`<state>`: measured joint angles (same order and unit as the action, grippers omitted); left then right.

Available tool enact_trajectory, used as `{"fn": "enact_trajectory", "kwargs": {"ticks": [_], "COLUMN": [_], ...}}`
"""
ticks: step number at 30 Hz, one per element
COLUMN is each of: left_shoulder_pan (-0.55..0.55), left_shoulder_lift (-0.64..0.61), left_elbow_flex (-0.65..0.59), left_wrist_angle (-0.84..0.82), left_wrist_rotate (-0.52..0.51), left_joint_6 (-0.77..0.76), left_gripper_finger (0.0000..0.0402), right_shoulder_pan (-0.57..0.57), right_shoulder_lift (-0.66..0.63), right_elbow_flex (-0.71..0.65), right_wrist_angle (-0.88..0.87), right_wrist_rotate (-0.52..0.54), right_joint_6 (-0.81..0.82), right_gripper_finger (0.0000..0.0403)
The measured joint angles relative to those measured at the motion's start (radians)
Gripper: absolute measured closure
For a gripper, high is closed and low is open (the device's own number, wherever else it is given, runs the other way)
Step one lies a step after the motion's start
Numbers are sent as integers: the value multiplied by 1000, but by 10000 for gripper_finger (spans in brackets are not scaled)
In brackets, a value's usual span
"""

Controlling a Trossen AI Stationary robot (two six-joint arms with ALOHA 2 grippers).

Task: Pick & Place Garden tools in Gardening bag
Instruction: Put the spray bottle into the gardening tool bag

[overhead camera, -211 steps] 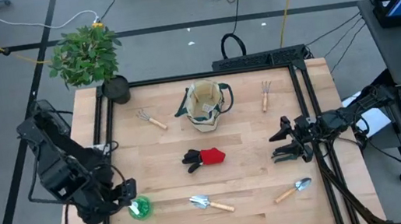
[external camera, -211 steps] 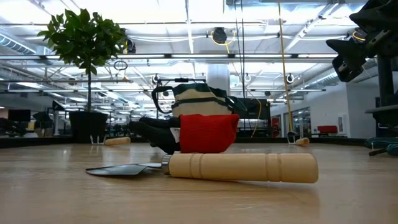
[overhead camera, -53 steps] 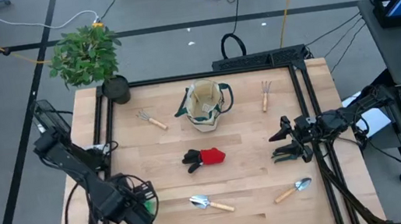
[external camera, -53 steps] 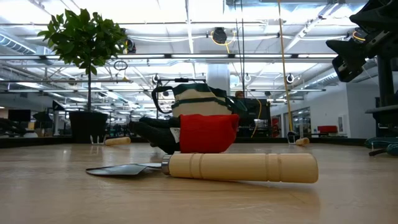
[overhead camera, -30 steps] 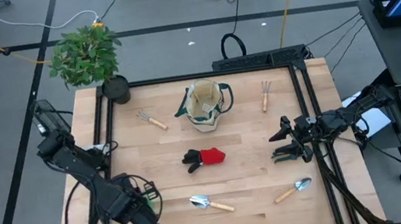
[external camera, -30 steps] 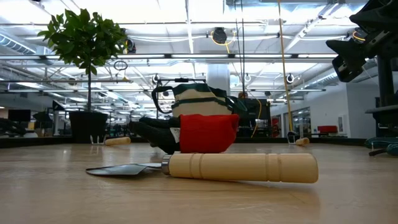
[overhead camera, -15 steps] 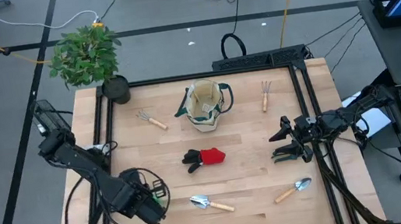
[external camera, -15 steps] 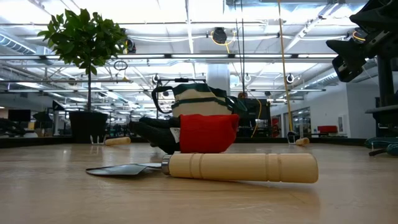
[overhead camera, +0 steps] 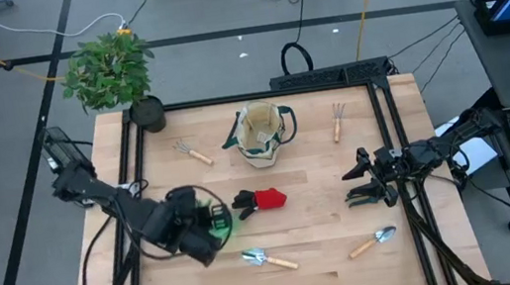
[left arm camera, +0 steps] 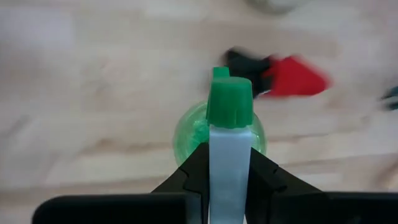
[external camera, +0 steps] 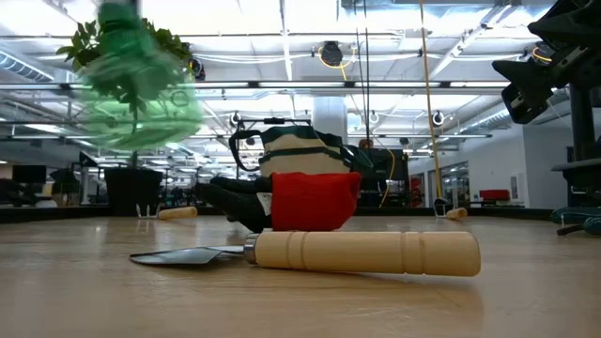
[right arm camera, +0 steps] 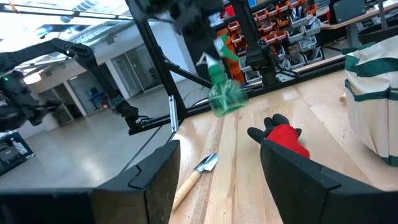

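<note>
The green-white bottle [left arm camera: 219, 134] hangs above the table's left half, with my left gripper [overhead camera: 208, 221] shut on its top. In the low view the bottle [external camera: 136, 84] shows blurred, high over the wood. The red-and-black gloves [overhead camera: 260, 200] lie just right of it. The beige gardening bag [overhead camera: 261, 134] stands upright at the far middle. Two trowels [overhead camera: 269, 258] [overhead camera: 373, 241] lie near the front edge, and two claw rakes [overhead camera: 192, 151] [overhead camera: 338, 121] lie on either side of the bag. My right gripper [overhead camera: 358, 189] waits open at the right edge. My left gripper pinches the bottle's white spray head [left arm camera: 229, 168], just behind the green nozzle, between its two fingers. The fingers come from above, slanting steeply down. The bottle's green body [right arm camera: 225, 94] hangs below them, clear of the table.
A leafy potted plant [overhead camera: 113, 74] stands at the far left corner. A black rail frame [overhead camera: 397, 142] runs round the table's edges. Bare wood lies between the gloves and the bag.
My left gripper has swung from the near left corner toward the table's right and far side, up to the gloves, turning about its wrist. The bottle has gone with it, lifted clear of the table and now showing in the low view.
</note>
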<state>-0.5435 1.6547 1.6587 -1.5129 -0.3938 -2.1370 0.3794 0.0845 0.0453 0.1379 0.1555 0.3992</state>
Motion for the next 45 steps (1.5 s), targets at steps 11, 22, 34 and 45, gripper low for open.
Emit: {"fn": "enact_trajectory", "kwargs": {"ticks": [11,22,34,45], "left_shoulder_pan": [177,386,584,686], "left_shoulder_lift": [-1,0,0,0], "left_elbow_flex": [103,103,103,103], "left_wrist_angle": [295,750,961,992], "left_wrist_rotate": [-276,-291,-202,-122], "left_joint_6": [448,970,1232,1318], "left_gripper_finger": [346,346,346,346], "right_shoulder_pan": [0,0,0,0], "right_shoulder_lift": [0,0,0,0], "right_elbow_flex": [0,0,0,0], "right_wrist_angle": [0,0,0,0], "right_wrist_rotate": [0,0,0,0], "right_joint_6": [0,0,0,0], "right_gripper_finger": [188,188,188,188]}}
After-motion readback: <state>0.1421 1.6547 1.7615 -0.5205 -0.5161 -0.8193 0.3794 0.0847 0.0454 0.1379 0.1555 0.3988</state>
